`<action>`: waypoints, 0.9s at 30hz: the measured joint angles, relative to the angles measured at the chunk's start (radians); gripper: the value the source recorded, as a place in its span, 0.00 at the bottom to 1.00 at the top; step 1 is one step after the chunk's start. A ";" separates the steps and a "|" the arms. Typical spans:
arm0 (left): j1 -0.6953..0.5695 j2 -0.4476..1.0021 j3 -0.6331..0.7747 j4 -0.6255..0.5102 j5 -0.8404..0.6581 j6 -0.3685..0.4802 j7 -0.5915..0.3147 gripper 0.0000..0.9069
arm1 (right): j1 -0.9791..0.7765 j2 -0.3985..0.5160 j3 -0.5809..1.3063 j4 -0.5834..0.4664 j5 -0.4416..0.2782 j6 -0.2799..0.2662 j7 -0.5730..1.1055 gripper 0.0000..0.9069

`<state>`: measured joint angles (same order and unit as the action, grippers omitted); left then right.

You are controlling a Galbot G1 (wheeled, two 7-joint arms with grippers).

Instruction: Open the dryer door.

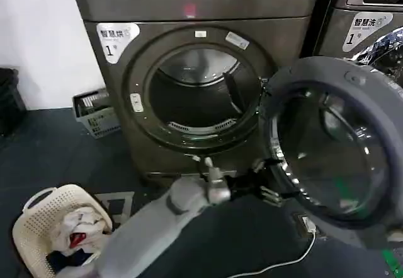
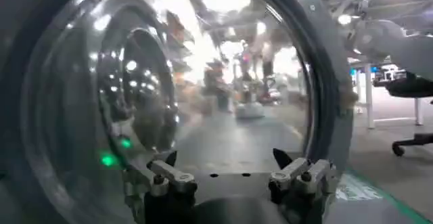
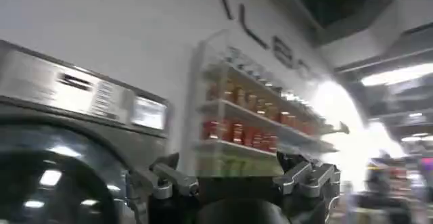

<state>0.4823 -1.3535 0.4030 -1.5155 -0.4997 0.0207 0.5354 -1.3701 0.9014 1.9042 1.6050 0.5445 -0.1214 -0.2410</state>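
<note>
Basically the whole thing comes down to where the left gripper (image 1: pixel 264 178) sits against the dryer door (image 1: pixel 340 145). Seen from the head, the left arm reaches up from about 7 o'clock, and its claw ends right at the door's lower inner edge, so the door lies at roughly 2 o'clock from it. On the left wrist camera, the left gripper's fingers (image 2: pixel 169 172) are spread wide and hold nothing, with the glass just past them. The right gripper (image 3: pixel 233 178) looks spread too and is holding nothing, pointed up at a neighbouring machine and some shelves, so the left is clearly the nearer one.

For containers, the white laundry basket (image 1: pixel 44 221) sits on the floor at 8 o'clock with a heap of clothes in it. Farther back at 10 o'clock is a grey crate (image 1: pixel 94 111) against the wall; can't tell what's inside. The drum (image 1: pixel 195 92) at 12 o'clock looks empty.

I'd say the door is already swung well open to the right.
</note>
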 joint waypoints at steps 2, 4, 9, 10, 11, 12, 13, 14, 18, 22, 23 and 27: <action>-0.013 -0.035 0.016 0.030 0.031 -0.020 -0.021 1.00 | -0.011 0.000 0.016 -0.001 -0.009 -0.001 0.003 1.00; -0.031 -0.074 0.028 0.067 0.060 -0.041 -0.039 1.00 | -0.020 0.003 0.031 -0.002 -0.013 -0.002 0.004 1.00; -0.064 -0.156 0.047 0.146 0.086 -0.051 -0.043 1.00 | -0.036 0.008 0.057 0.001 -0.013 -0.002 0.004 1.00; -0.072 -0.171 0.048 0.159 0.092 -0.056 -0.043 1.00 | -0.038 0.008 0.060 0.001 -0.013 -0.001 0.004 1.00; -0.075 -0.185 0.048 0.172 0.098 -0.061 -0.044 1.00 | -0.040 0.008 0.063 0.001 -0.012 -0.001 0.002 1.00; -0.076 -0.198 0.048 0.186 0.103 -0.066 -0.045 1.00 | -0.042 0.008 0.065 0.002 -0.012 0.000 0.000 1.00; -0.080 -0.208 0.047 0.196 0.107 -0.072 -0.048 1.00 | -0.043 0.008 0.066 0.004 -0.012 0.000 0.000 1.00; -0.080 -0.219 0.046 0.210 0.113 -0.075 -0.052 1.00 | -0.044 0.008 0.068 0.006 -0.012 0.000 0.000 1.00; -0.080 -0.257 0.040 0.253 0.146 -0.096 -0.071 1.00 | -0.050 0.012 0.073 0.014 -0.010 0.002 -0.004 1.00; -0.090 -0.255 0.034 0.292 0.168 -0.103 -0.106 1.00 | -0.053 0.012 0.078 0.016 -0.009 0.004 0.000 1.00; -0.094 -0.255 0.032 0.302 0.174 -0.110 -0.115 1.00 | -0.054 0.012 0.081 0.016 -0.008 0.006 0.003 1.00; -0.104 -0.255 0.009 0.341 0.184 -0.121 -0.128 1.00 | -0.067 0.012 0.093 0.021 0.003 0.011 0.004 1.00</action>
<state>0.3784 -1.6088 0.4123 -1.1740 -0.3159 -0.1003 0.4075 -1.4373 0.9138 1.9975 1.6259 0.5477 -0.1102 -0.2365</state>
